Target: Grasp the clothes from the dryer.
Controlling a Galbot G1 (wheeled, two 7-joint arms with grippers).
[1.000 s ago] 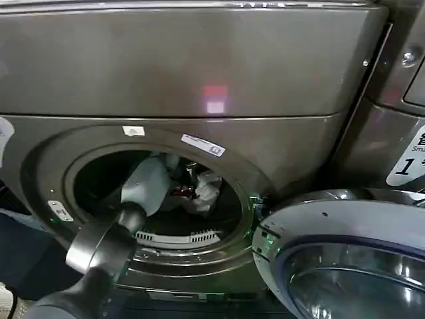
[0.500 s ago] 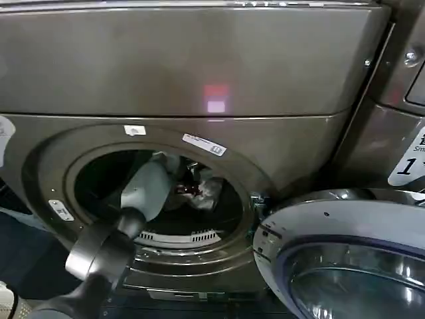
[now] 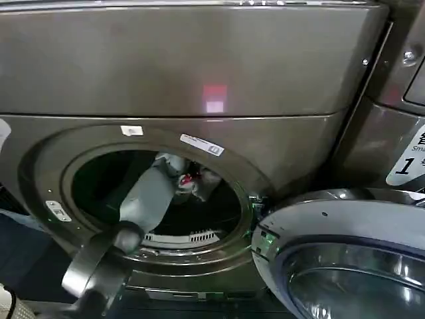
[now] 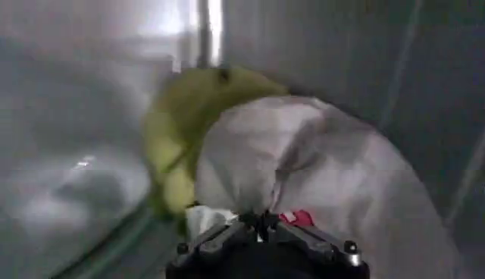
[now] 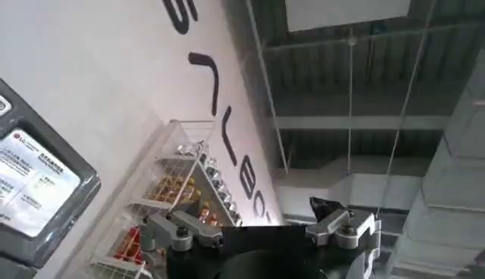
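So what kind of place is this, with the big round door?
Probably a laundromat: a big front-loading dryer, a second machine beside it, and the left hand inside the drum on the clothes.

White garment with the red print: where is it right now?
In the head view the white garment sits inside the dryer drum, upper right of the porthole, at the left hand. In the left wrist view, the yellow-green garment lies against it.

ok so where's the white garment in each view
Head view: white garment inside the dryer drum, at the left gripper.
Left wrist view: it is mid-frame, directly ahead of the gripper, yellow-green garment beside it.
Right wrist view: not in it.
Shared landmark: the left gripper.
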